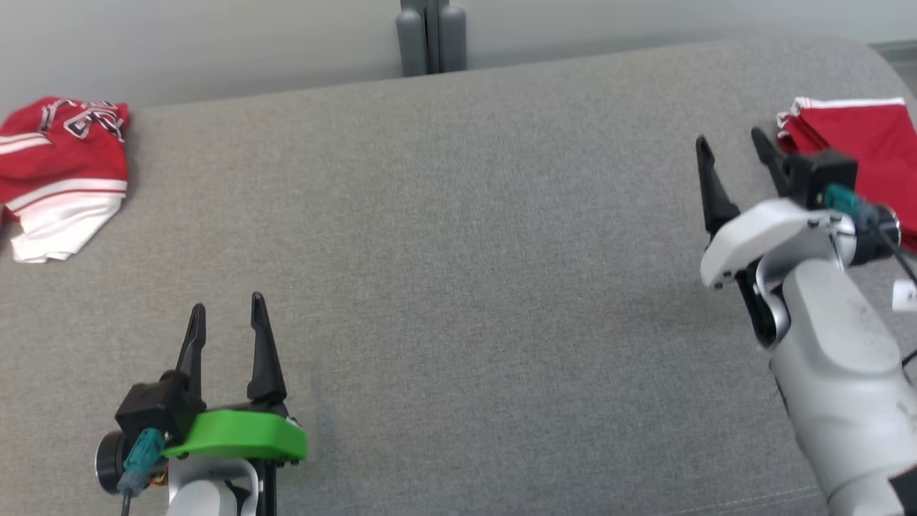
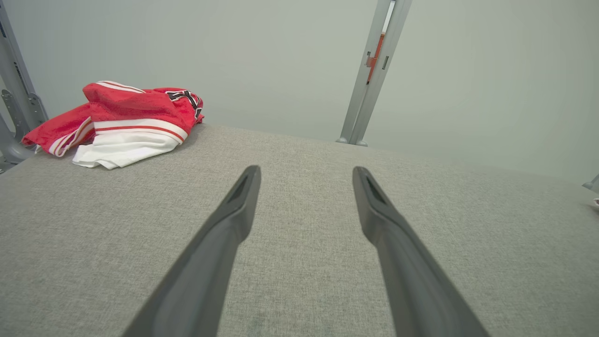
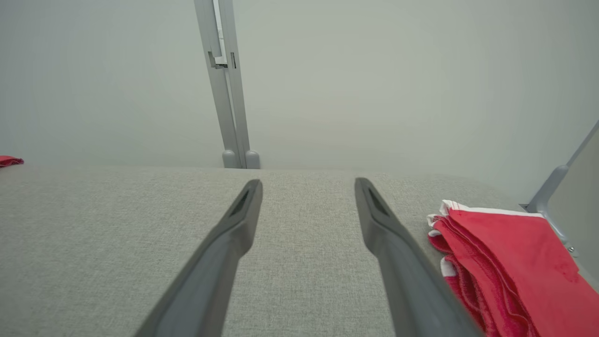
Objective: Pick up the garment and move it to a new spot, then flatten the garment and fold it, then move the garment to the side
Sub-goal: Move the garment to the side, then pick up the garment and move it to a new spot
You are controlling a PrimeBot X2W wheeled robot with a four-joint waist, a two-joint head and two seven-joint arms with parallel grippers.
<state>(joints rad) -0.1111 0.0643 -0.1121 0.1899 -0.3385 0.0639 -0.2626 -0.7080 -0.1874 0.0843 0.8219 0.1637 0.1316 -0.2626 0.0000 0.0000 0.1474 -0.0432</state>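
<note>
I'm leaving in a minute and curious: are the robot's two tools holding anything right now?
Left tool: open, holding nothing.
Right tool: open, holding nothing, beside the folded garment.

Grey padded surface (image 1: 458, 287): wide bare stretch thru the middle, front to back, w/ easy passage for either arm. Far-left corner taken by crumpled red/white garment (image 1: 61, 175), lumpy and raised. Far-right edge: folded red garment (image 1: 867, 136), low flat stack just beside right gripper (image 1: 729, 136). Right forearm (image 1: 831, 337) blocks the near-right approach. Behind back edge, centre: upright grey post (image 1: 432, 36). Left gripper (image 1: 228, 303) has bare fabric all round.
</note>
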